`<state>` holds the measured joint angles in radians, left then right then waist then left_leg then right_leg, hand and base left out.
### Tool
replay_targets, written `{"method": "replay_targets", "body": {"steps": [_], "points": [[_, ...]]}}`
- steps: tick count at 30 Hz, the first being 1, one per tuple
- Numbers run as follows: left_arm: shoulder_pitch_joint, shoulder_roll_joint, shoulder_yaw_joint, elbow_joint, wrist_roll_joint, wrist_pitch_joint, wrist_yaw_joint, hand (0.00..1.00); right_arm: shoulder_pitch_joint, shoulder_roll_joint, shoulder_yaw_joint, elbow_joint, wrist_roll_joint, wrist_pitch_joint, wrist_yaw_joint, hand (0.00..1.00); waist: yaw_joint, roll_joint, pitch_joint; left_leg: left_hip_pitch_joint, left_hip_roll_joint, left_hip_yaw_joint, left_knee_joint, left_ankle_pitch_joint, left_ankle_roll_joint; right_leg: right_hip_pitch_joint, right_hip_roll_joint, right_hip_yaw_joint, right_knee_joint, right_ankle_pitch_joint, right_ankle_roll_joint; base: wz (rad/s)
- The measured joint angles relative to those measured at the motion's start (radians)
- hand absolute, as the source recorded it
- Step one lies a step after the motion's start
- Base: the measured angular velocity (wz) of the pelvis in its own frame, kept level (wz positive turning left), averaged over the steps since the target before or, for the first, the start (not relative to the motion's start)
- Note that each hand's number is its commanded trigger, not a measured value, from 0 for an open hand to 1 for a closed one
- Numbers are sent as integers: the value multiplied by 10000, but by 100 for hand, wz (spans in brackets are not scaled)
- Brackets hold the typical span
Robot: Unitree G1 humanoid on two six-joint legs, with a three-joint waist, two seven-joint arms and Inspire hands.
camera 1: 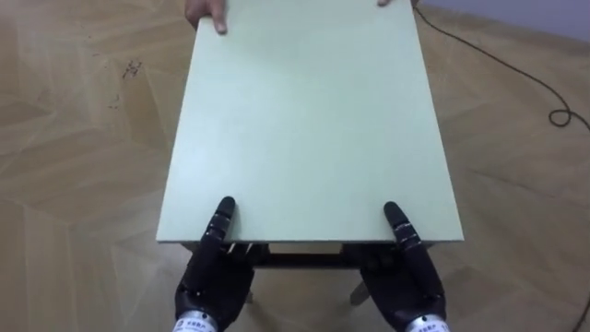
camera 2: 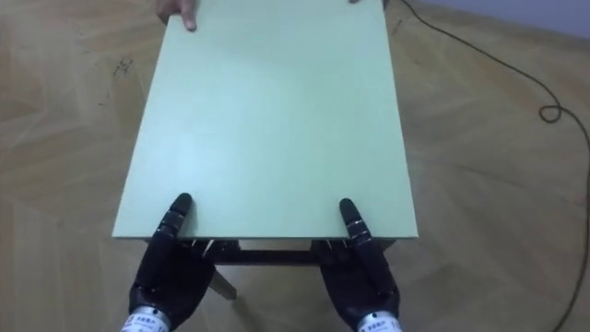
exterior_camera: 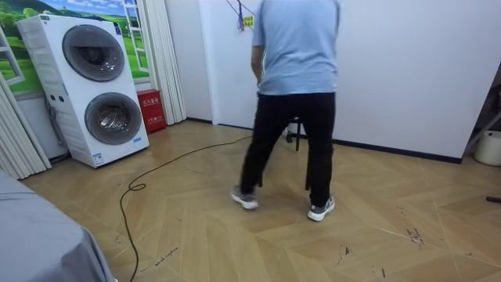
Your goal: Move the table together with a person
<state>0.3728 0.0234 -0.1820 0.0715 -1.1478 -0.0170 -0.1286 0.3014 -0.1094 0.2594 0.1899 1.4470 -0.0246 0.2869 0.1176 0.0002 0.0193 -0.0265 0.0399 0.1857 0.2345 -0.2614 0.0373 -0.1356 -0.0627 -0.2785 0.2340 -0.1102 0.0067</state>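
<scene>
A table with a pale green top [camera 1: 309,120] stretches away from me over the wooden floor. My left hand [camera 1: 214,277] grips its near edge at the left, thumb lying on top and fingers going underneath. My right hand [camera 1: 406,277] grips the same edge at the right in the same way. At the far edge a person's hand [camera 1: 207,14] holds the left corner, and a fingertip of the other hand [camera 1: 392,3] shows at the right corner. In the room view the person [exterior_camera: 293,55], in a light blue shirt and black trousers, stands with legs apart, back to the camera.
A dark cable [camera 1: 516,69] runs over the floor past the table's far right side. In the room view stacked white washing machines [exterior_camera: 94,86] and a red box [exterior_camera: 151,110] stand by the left wall, and a cable [exterior_camera: 133,196] loops across the parquet.
</scene>
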Motion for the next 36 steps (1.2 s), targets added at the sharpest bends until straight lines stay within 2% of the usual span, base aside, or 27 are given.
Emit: {"method": "replay_targets", "body": {"steps": [4, 6, 8, 10, 12, 13, 15, 16, 17, 18, 19, 20, 21, 22, 23, 26, 27, 31, 32, 33, 34, 35, 36], "points": [[74, -31, -3, -15, 0, -160, -82, 100, -135, -53, 41, -6, -74, 0, 0, 100, 59, 1, 0, 3, -7, -371, 1, 1, -2, 241, 20, -42, -172, -1, 4, 35], [108, -26, -3, -18, 3, -214, -139, 100, -142, -72, 73, -4, -87, -3, -1, 100, 89, 7, 4, 9, -7, -691, 2, 6, -9, 394, 22, -291, -178, -5, 8, 37], [109, -14, 32, -42, 13, -286, -140, 100, -119, -78, 187, -5, -124, -57, -3, 100, 180, 17, 7, 1, -7, -918, 2, 27, -44, 466, 6, -327, -141, -51, 71, 34], [125, 70, 39, -71, 13, -364, -140, 100, -105, -87, 292, -4, -108, -75, -2, 100, 169, 25, 4, -135, -33, -1104, 50, 33, -53, 497, -50, -570, -109, -126, 118, 45], [63, 121, 15, -94, 27, -364, -141, 100, -116, -101, 274, 2, -70, -63, 10, 100, 121, 110, 29, -351, -84, -1649, 221, 51, -80, 464, -166, -1016, 185, -272, 87, 67], [69, 119, 6, -93, 27, -362, -141, 100, -112, -114, 272, 2, -39, -45, 9, 100, 112, 143, 40, -355, -100, -1754, 266, 53, -83, 463, -215, -1117, 356, -342, 75, 70], [85, 87, -2, -82, 14, -352, -141, 100, -64, -115, 234, 0, -61, -29, 30, 100, 40, 255, 88, -409, -171, -2412, 407, 71, -113, 311, -356, -1332, 953, -709, -134, 72], [82, 94, 1, -87, 15, -355, -142, 100, -59, -107, 227, -5, -99, -29, 60, 100, 19, 262, 92, -482, -200, -2609, 407, 92, -148, 282, -299, -1286, 893, -786, -189, 79], [55, 105, 23, -102, 19, -358, -146, 100, -43, -84, 199, -85, -227, -29, 80, 100, 13, 281, 81, -677, -255, -2982, 407, 133, -219, 144, 36, -991, 487, -825, -295, 83], [70, 32, 28, -102, 17, -332, -146, 100, -41, -90, 124, -165, -338, -30, 80, 100, 6, 328, 40, -877, -407, -3004, 367, 230, -347, 236, 70, -1298, 218, -758, -346, 75], [110, -41, 37, -100, 11, -311, -146, 100, -96, -129, 98, -179, -396, -32, 78, 100, -2, 408, 51, -932, -374, -2803, 312, 294, -375, 259, 21, -1508, 217, -746, -348, 85], [160, -145, 24, -94, -53, -223, -145, 100, -101, -150, -43, -178, -449, -55, 80, 100, -111, 514, 20, -980, -274, -1570, 59, 565, -339, 343, -122, -2058, 232, -746, -352, 117], [168, -185, -62, -93, -67, -144, -145, 100, -99, -153, -154, -178, -435, -42, 93, 100, -353, 570, 6, -922, -116, 168, -177, 801, -217, 502, -264, -2531, 260, -747, -353, 138], [165, -185, -109, -94, -66, -123, -145, 100, -77, -170, -208, -177, -411, -15, 93, 100, -430, 587, -4, -891, -21, 931, -228, 844, -185, 555, -273, -2618, 298, -751, -358, 140], [162, -170, -160, -95, -66, -123, -144, 100, -52, -139, -274, -177, -384, 53, 95, 100, -536, 592, 3, -843, 215, 1691, -228, 878, -160, 517, -263, -2627, 516, -780, -348, 106], [231, -111, -146, -113, -189, -185, -139, 100, -101, -54, -321, -206, -542, 163, 87, 100, -437, 589, 8, -868, 196, 1403, -96, 910, -167, 542, -260, -2156, 746, -882, -263, 53], [232, -114, -119, -165, -194, -188, -140, 100, -158, -65, -349, -265, -598, 206, 62, 100, -257, 599, 13, -943, 165, 1418, -69, 908, -166, 551, -280, -2190, 718, -885, -260, 13], [228, -117, 10, -243, -192, -255, -139, 100, -355, 4, -301, -268, -852, 261, -67, 100, -147, 594, 11, -1004, 117, 1390, -47, 964, -70, 472, -410, -2159, 1053, -885, -256, 20], [229, -110, 54, -223, -191, -264, -132, 100, -340, 63, -264, -266, -869, 282, -143, 100, -144, 610, 23, -914, 119, 1230, -63, 985, -34, 362, -457, -2112, 1503, -909, -216, 24], [249, -92, 97, -211, -195, -292, -126, 100, -342, 113, -222, -264, -897, 316, -205, 100, -143, 603, 34, -869, 121, 924, -45, 981, 0, 130, -433, -1587, 1451, -1059, -44, 23], [279, -78, 70, -227, -203, -328, -130, 100, -364, 118, -216, -265, -892, 325, -249, 100, -131, 585, 46, -873, 84, 773, -31, 977, 2, 18, -393, -1332, 1051, -1020, -63, 25], [259, -119, 59, -215, -208, -340, -128, 100, -412, 88, -236, -270, -858, 368, -319, 100, -39, 524, 74, -871, -71, 735, -2, 935, 36, -326, -539, -1041, 419, -378, -127, 34], [279, -146, 124, -189, -221, -311, -65, 100, -396, 88, -196, -256, -858, 368, -359, 100, -3, 547, 51, -850, -110, 810, 43, 885, 18, -380, -653, -1125, 607, -362, -193, 29]]}}
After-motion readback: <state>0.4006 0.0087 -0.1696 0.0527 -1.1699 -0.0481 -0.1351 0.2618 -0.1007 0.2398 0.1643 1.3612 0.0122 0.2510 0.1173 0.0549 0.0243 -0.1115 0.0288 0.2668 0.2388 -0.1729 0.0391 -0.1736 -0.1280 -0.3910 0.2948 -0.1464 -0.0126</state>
